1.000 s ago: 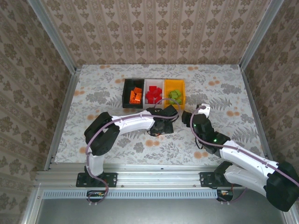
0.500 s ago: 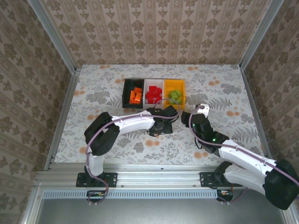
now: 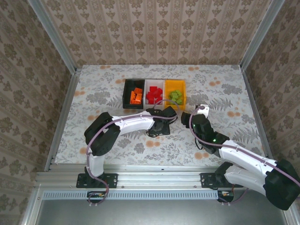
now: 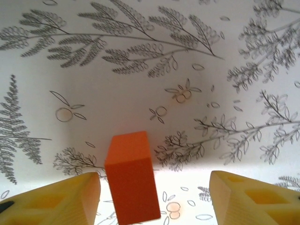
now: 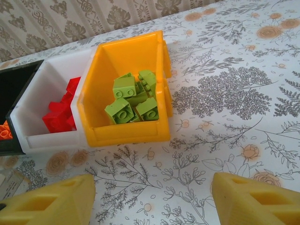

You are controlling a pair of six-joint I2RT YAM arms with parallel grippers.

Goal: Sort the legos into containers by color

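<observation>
You have three containers standing in one touching row at the far middle of the table (image 3: 98, 79): a black bin (image 3: 126, 93), a white bin (image 5: 51, 140) and an orange-yellow bin (image 5: 126, 136). The orange-yellow one holds at least five light green legos (image 5: 133, 98) heaped together. The white one holds a pile of red legos (image 5: 61, 112), and the black one holds several orange legos (image 3: 136, 95). Both of those piles are too jumbled to count exactly. One loose orange brick (image 4: 133, 176) stands on end on the table, in front of the bins. Your left arm (image 3: 126, 124) stretches low and sideways to its right, wrist bent down over that brick. The left gripper (image 4: 154, 187) has its jaws apart with the brick between them, close against the left finger (image 4: 61, 201) and well clear of the other, so nothing is clamped. Your right arm (image 3: 239, 157) reaches forward and to its left, and its wrist is tilted towards the bins. The right gripper (image 5: 152, 206) hangs above bare tablecloth just in front of the orange-yellow bin, fingers spread wide and holding nothing.
</observation>
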